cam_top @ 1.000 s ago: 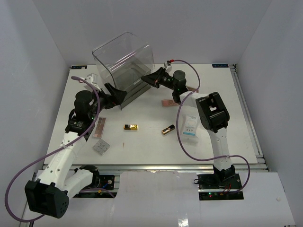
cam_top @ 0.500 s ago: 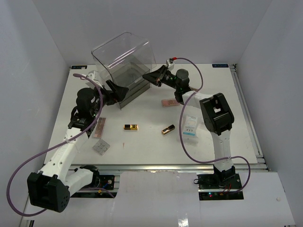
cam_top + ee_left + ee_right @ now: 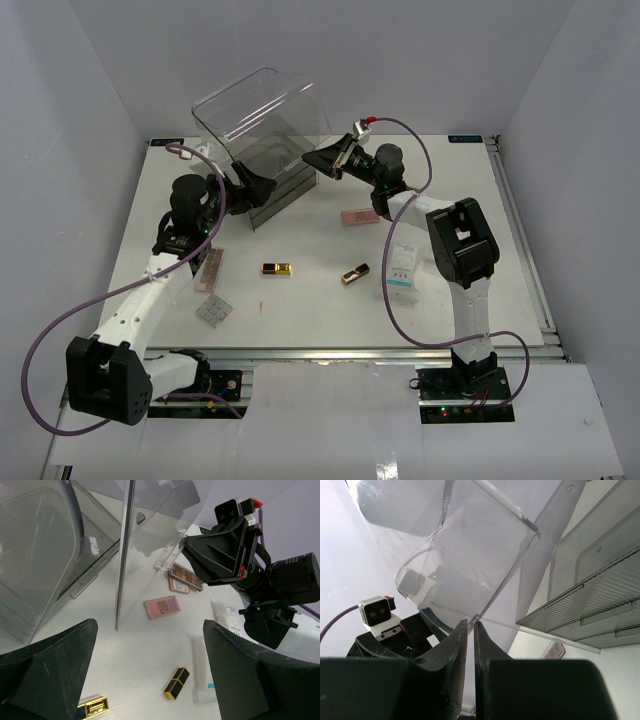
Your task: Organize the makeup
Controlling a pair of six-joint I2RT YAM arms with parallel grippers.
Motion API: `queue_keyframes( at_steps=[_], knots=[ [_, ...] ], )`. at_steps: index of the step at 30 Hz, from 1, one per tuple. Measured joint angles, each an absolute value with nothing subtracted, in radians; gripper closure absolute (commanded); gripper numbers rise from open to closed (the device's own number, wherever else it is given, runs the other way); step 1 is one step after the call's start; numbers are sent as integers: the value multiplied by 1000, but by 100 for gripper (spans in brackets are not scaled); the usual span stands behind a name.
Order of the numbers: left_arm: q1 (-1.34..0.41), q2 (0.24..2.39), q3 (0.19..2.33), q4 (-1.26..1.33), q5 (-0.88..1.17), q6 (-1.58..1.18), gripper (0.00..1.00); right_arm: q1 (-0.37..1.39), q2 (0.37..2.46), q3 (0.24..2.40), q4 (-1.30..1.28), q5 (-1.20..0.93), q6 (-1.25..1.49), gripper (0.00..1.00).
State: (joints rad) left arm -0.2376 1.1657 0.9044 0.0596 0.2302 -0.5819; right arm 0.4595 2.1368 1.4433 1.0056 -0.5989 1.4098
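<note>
The right gripper is clamped tight on the thin edge of the clear lid. Since a second ago it has crept up and right a touch, and the lid tips a bit further. The left gripper, spread wide with nothing in it, has barely moved and is still just beside the box.

The makeup hasn't budged: brown palette and grey palette lower left, a case and a second case centre, pink palette and packets right of centre.

From above, another palette is mostly hidden behind the right arm; in the left wrist view a finger cuts off one case
</note>
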Motion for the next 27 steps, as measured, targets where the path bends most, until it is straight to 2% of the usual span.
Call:
queue_keyframes(
  at_steps=[9,12,18,24,27],
  knots=[
    [-237,1264,972,92,246,-576,4,459,2136,1443,1006,-603,1411,87],
    [-237,1273,974,102,258,-580,10,459,2134,1443,1006,-607,1411,75],
    [-237,1270,978,118,296,-601,32,459,2120,1437,1015,-634,1402,49],
    [-232,1268,992,119,318,-627,38,449,1993,1331,1014,-675,1342,33],
    [-232,1266,1006,115,328,-633,41,427,1901,1238,1017,-725,1283,31]
  ],
)
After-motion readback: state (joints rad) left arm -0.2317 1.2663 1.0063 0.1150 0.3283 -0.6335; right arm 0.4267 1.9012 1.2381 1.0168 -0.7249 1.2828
